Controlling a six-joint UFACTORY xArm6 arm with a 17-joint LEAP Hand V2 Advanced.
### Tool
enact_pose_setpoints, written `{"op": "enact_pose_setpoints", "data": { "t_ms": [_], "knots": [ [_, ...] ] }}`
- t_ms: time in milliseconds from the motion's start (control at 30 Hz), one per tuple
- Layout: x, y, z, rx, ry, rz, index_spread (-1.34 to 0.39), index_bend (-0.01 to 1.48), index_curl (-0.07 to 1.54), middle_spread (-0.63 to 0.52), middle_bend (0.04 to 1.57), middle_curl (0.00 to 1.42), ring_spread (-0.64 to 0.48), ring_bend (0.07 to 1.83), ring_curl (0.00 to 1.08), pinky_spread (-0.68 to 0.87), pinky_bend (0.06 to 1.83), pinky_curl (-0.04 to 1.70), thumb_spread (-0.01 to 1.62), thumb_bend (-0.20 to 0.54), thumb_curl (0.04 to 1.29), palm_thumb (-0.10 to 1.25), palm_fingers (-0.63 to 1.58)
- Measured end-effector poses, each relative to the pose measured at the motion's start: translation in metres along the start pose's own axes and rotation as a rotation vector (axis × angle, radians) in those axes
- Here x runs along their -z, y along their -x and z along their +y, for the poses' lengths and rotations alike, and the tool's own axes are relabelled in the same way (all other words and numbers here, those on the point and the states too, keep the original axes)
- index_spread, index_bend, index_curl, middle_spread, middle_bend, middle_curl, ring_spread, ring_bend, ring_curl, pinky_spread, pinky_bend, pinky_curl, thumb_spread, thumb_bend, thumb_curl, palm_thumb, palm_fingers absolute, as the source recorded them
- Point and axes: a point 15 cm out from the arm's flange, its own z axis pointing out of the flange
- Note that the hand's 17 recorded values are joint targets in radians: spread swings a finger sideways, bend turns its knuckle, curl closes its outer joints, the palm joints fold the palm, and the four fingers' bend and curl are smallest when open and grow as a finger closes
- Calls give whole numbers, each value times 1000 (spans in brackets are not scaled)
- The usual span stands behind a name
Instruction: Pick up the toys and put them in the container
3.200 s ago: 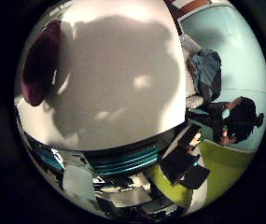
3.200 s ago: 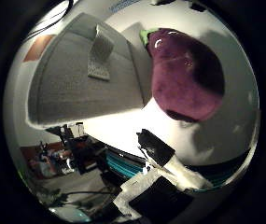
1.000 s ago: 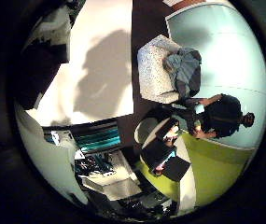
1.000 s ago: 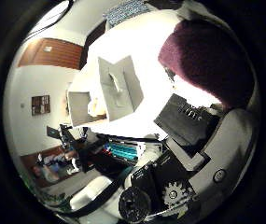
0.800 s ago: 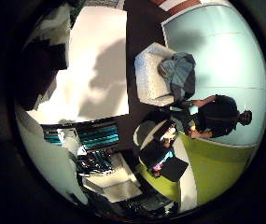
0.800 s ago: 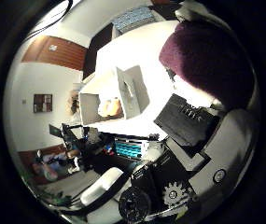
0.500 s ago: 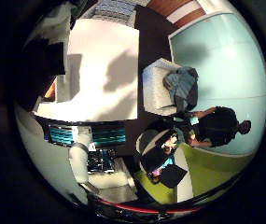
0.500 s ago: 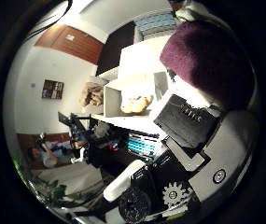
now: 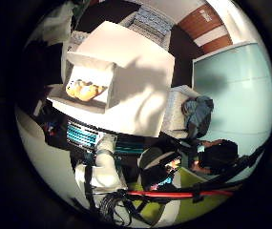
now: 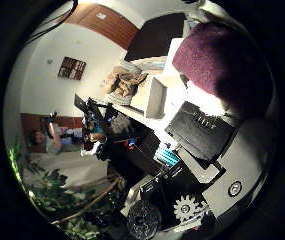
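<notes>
A purple plush toy (image 10: pixel 217 65) fills the part of the thumb side view nearest my palm. My hand (image 10: pixel 207 150) is shut on it, with a black and white finger (image 10: pixel 202 132) curled beside it. Far below lies the white table (image 9: pixel 140 81). On it stands the container, a white open box (image 9: pixel 111 88), with a yellow-orange toy (image 9: pixel 85 90) inside. The same box (image 10: pixel 155 97) shows edge-on under the purple toy in the thumb side view.
A grey armchair (image 9: pixel 176 112) with dark clothing on it stands beside the table. The robot's white arm base (image 9: pixel 102 167) and teal shelving (image 9: pixel 83 136) sit at the table's near edge. A brown heap (image 10: pixel 124 80) lies beyond the table, and green plants (image 10: pixel 47 200) stand on the floor.
My hand has risen and turned while keeping the purple toy. The table now looks smaller, and the open box with the yellow-orange toy has come into the little finger side view.
</notes>
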Motion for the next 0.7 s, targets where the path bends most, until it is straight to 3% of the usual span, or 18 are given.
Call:
{"op": "enact_pose_setpoints", "data": {
  "t_ms": [167,500,700],
  "knots": [
    [-23,34,-20,66,63,-18,-273,1016,927,-181,1232,937,-249,1298,825,-255,1122,1093,544,-23,895,1013,1069],
    [-59,51,-63,88,39,-27,-276,1013,936,-188,1225,951,-254,1293,844,-264,1142,1116,645,-25,877,965,1069],
    [-70,52,-74,81,22,-29,-284,970,930,-203,1172,954,-257,1301,842,-261,1152,1114,901,-20,790,887,1055]
  ]
}}
